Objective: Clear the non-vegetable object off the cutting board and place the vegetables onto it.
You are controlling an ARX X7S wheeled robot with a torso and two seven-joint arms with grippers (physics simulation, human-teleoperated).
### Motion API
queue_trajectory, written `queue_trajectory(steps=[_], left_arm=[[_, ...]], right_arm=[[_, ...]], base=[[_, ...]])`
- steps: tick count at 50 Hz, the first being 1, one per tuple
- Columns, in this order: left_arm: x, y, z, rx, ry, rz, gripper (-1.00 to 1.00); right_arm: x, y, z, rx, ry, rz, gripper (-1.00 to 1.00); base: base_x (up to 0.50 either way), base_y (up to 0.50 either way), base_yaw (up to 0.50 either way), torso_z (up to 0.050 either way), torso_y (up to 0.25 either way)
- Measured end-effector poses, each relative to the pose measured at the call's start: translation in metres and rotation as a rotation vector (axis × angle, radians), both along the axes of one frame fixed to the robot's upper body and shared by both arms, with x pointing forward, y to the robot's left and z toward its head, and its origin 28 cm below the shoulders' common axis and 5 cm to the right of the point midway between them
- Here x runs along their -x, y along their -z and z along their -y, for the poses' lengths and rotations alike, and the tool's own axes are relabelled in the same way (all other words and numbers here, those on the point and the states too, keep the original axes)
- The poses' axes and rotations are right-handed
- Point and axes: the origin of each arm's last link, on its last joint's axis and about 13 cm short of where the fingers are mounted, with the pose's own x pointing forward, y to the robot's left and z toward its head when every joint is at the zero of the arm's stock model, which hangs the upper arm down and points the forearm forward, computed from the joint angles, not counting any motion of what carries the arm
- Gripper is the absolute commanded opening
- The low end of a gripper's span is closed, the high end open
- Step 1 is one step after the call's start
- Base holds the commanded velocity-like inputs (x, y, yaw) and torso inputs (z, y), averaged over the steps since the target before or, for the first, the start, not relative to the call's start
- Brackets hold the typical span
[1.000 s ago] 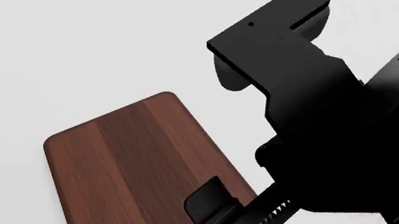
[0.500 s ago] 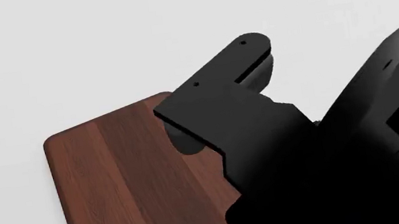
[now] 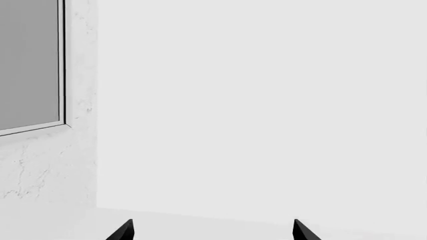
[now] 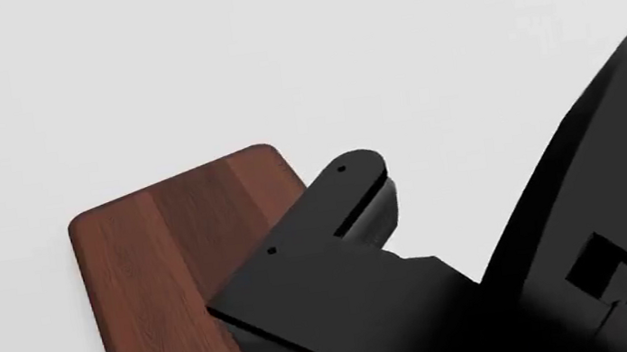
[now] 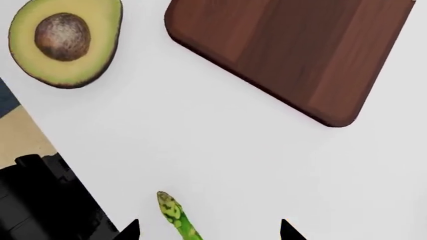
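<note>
Between the right jaws lies the asparagus [image 5: 179, 216] tip

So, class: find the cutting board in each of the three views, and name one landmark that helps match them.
Head view: cutting board at lower left, partly hidden by the black arm.
Right wrist view: board across the upper right, two rounded corners showing.
Left wrist view: not in it.
Shared landmark: the white table under the board.

White tabletop [image 5: 220, 150]; white wall [image 3: 267, 100] with grey framed window [image 3: 30, 60].
</note>
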Motion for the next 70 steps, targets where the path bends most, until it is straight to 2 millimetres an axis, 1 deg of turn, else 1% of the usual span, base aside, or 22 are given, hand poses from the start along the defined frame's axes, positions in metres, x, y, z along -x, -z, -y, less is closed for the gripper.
queue_trajectory(steps=[9, 30, 53, 70], left_arm=[[0.001, -0.001, 0.000, 0.003, 0.002, 0.002, 1.00], [0.001, 0.000, -0.001, 0.009, -0.003, 0.000, 1.00], [0.002, 0.001, 0.001, 0.006, -0.002, 0.000, 1.00], [0.003, 0.001, 0.002, 0.005, -0.003, 0.000, 1.00]], right_arm=[[0.009, -0.001, -0.002, 0.037, -0.027, -0.043, 1.00], [0.010, 0.013, 0.006, 0.089, -0.011, -0.107, 1.00], [0.016, 0.027, 0.025, 0.068, 0.079, -0.129, 1.00], [0.018, 0.031, 0.039, 0.048, 0.153, -0.121, 1.00]], base=[[0.00, 0.00, 0.00, 0.000, 0.000], [0.00, 0.00, 0.00, 0.000, 0.000], [0.00, 0.00, 0.00, 0.000, 0.000], [0.00, 0.00, 0.00, 0.000, 0.000]])
